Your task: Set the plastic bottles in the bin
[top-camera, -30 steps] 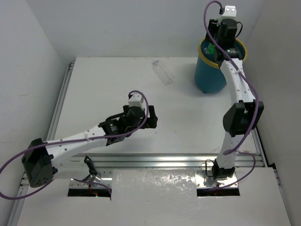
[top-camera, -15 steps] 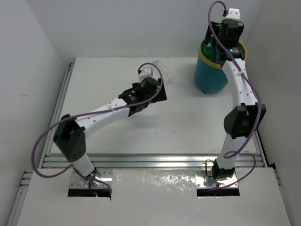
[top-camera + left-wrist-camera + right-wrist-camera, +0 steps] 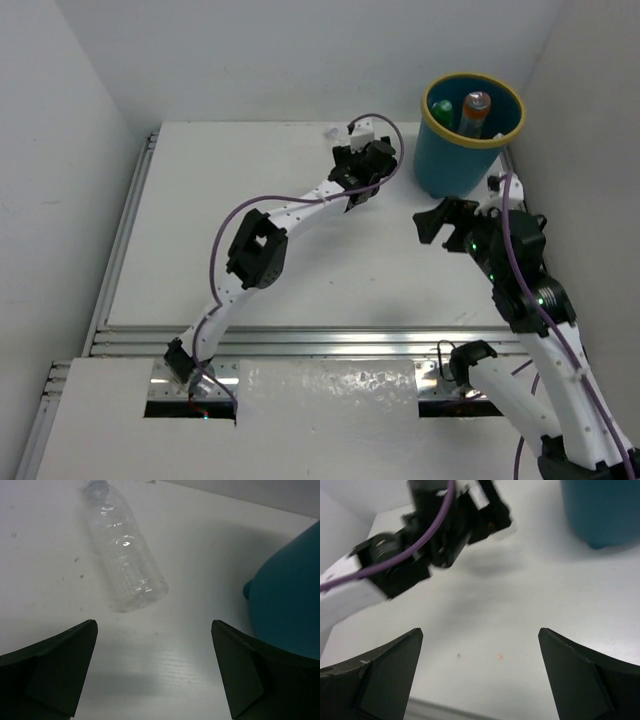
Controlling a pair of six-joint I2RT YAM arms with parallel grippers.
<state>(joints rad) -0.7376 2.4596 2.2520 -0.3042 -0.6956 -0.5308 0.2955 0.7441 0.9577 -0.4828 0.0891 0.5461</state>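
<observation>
Jaws apart, my left gripper (image 3: 154,630) faces the clear bottle (image 3: 127,555) by the table's (image 3: 45,580) far edge. It's likely light and crushable, so I'd grip mid-body.

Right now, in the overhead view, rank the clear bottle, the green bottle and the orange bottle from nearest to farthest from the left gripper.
From the left gripper:
1. clear bottle, lying on the table just ahead of its open fingers, mostly hidden under it from overhead.
2. green bottle, at the left side of the bin.
3. orange bottle, further right in the bin.
</observation>
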